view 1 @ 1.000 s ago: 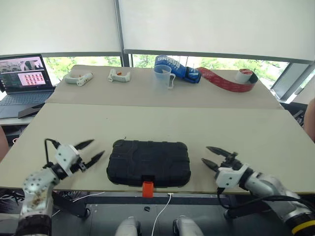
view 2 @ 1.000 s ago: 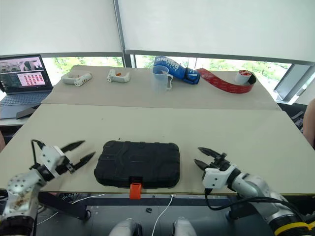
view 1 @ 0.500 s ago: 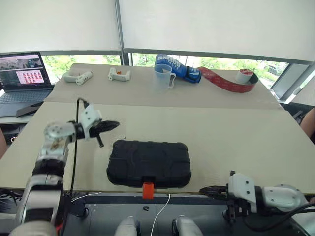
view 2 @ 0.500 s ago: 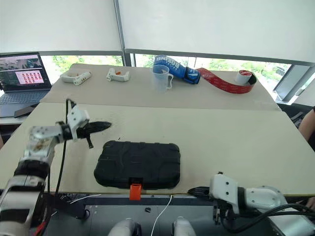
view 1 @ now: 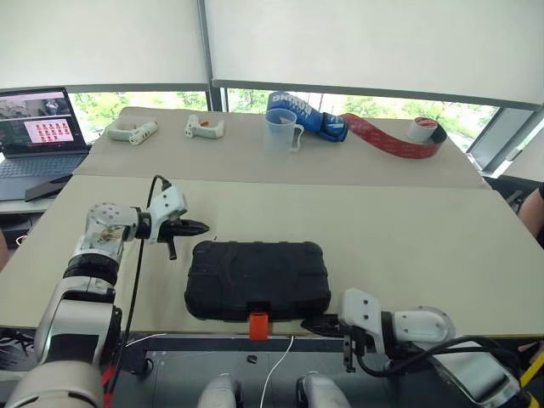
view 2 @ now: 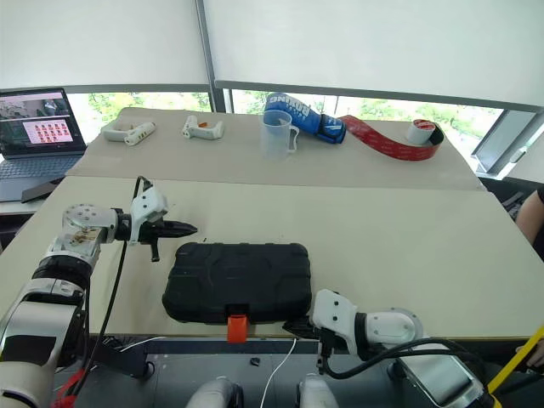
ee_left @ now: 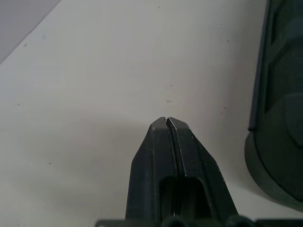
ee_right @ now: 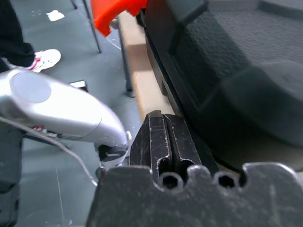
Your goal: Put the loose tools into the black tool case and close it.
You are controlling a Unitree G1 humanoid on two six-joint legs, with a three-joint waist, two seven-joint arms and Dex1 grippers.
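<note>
The desk is seen to carry the black tool case at its near edge, lid down, with the orange latch hanging over that edge. No loose tools are seen on the near desk, so the packing is judged to be finished and the closing step to be in hand: the lid is shut, but the latch appears not yet pressed home.

The left gripper is held clenched and empty just beside the case's far left corner, apart from it. The right gripper is likewise clenched on nothing, low at the desk's front edge, just beside the case's near right corner and to the right of the latch. The next move is judged to call for the case to be gripped at its ends by both grippers and turned on the desk.

On the far desk a clear measuring jug, two white handles, a blue packet and a big red tape strip are seen, and a laptop at the left.

In the right wrist view the latch and the case's rim are shown from above the desk edge; in the left wrist view the pressed-together fingertips over bare desk are shown.
</note>
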